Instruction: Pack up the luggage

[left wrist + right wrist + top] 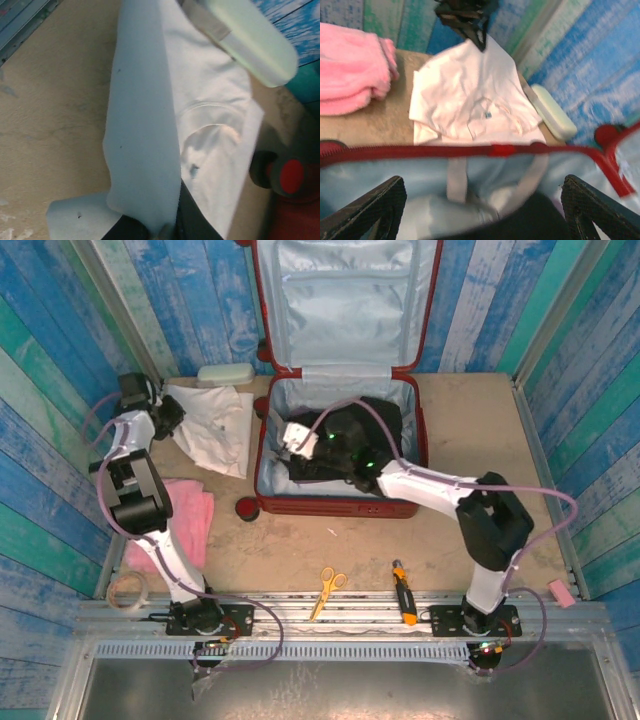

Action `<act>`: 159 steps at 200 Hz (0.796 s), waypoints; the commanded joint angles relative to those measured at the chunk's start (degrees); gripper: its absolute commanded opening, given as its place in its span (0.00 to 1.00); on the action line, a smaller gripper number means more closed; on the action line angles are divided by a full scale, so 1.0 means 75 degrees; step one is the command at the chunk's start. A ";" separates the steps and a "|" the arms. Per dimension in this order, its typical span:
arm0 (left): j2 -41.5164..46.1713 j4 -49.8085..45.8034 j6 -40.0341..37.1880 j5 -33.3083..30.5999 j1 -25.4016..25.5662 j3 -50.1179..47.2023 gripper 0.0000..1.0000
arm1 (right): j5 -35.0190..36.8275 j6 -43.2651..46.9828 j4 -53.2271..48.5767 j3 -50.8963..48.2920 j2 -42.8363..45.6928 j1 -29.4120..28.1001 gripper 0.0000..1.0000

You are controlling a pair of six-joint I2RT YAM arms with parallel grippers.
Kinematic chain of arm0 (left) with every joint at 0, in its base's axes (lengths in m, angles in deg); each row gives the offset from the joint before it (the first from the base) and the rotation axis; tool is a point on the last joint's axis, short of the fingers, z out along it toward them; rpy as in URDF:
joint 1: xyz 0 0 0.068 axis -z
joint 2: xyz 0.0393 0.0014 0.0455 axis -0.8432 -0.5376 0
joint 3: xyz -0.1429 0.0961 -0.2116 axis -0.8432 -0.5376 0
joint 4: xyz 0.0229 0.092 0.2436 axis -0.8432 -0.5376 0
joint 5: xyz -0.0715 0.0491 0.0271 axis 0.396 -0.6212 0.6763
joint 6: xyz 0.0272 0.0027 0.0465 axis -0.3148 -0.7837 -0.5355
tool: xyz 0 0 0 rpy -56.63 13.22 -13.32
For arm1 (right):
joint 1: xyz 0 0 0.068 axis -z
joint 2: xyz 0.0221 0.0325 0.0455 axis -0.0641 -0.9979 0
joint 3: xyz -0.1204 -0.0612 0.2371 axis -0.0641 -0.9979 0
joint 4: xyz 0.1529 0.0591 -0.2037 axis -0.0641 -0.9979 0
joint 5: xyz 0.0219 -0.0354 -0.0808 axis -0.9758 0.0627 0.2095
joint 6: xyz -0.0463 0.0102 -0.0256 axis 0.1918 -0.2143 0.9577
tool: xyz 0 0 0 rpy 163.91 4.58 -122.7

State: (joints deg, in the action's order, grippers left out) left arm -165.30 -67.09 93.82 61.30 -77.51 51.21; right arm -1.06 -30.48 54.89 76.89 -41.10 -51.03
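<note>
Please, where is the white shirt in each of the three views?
Top external: the white shirt is on the table, left of the luggage.
Left wrist: the shirt runs down the middle.
Right wrist: the shirt is upper middle, beyond the luggage rim.
Shared landmark: the pale green case beside it.

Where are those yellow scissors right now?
In the top view the scissors lie on the table in front of the luggage, just left of the orange-handled tool.
</note>
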 commanded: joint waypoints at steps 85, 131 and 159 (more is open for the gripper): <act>0.1733 0.0220 0.1010 0.0285 -0.0012 -0.0030 0.00 | 0.1846 0.0033 0.1024 0.2833 -0.2905 -0.1603 0.93; 0.1987 0.0290 0.1279 0.0377 0.0040 -0.0132 0.00 | 0.1951 -0.0174 0.0354 0.4145 -0.3934 -0.1900 0.96; 0.2109 0.0377 0.1404 0.0430 0.0127 -0.0189 0.00 | 0.2130 -0.0564 0.0162 0.4840 -0.4555 -0.1997 0.99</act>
State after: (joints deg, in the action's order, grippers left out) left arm -155.57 -66.76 102.65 63.01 -77.27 50.41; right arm 12.88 -31.20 58.41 109.00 -71.81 -65.23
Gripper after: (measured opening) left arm 0.113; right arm 0.983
